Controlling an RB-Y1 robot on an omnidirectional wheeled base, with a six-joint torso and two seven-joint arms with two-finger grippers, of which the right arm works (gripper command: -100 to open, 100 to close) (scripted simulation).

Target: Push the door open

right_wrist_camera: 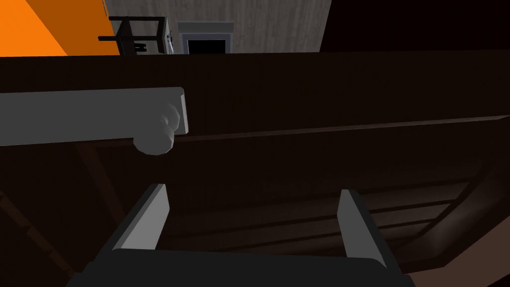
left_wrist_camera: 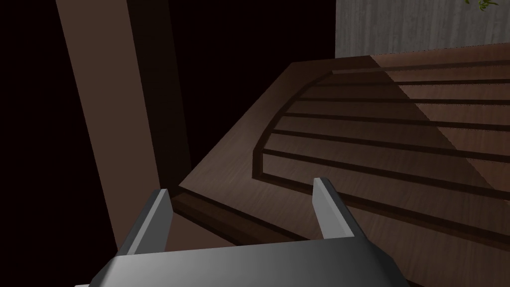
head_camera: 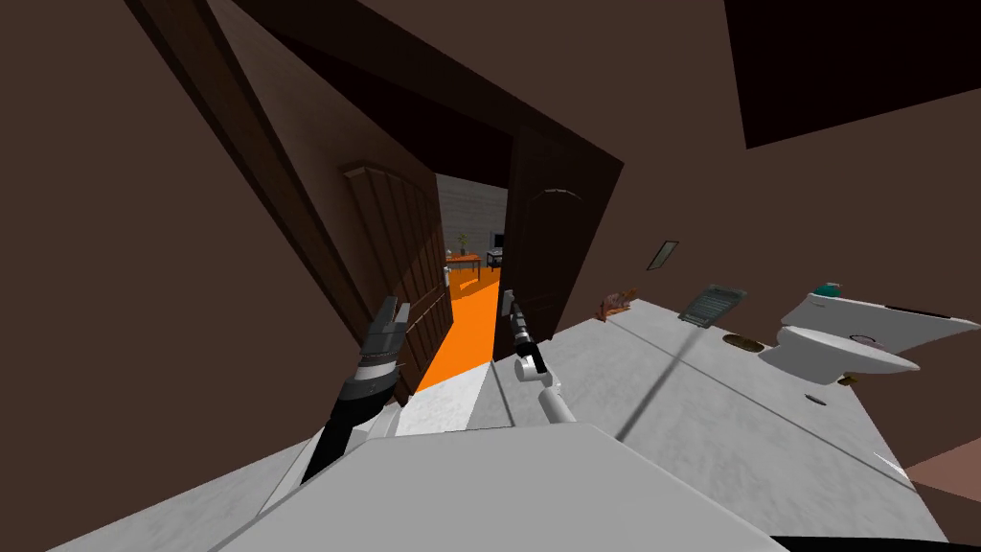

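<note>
Left side first: my left gripper (head_camera: 393, 309) sits low at the face of the left door (head_camera: 407, 240), fingers spread wide with nothing between them. On its wrist cam the fingers straddle a corner of that dark brown slatted panel. Can't tell if they actually touch the wood.

Both doors are swung partway open. The gap between them shows an orange floor (head_camera: 471, 326) running off to a small table (head_camera: 464, 257) in the next room.

Just right of the gap, my right gripper (head_camera: 507, 299) is at the inner edge of the right door (head_camera: 556, 249). Its fingers are apart too, holding nothing. On that wrist cam the door is very dark, and a pale round knob (right_wrist_camera: 155, 138) on a light plate (right_wrist_camera: 89, 117) sits near one finger, not between the two. Can't say if the tips touch the door either.

Far right, well away from all that, there's a white toilet (head_camera: 833, 350) on the pale floor.
</note>
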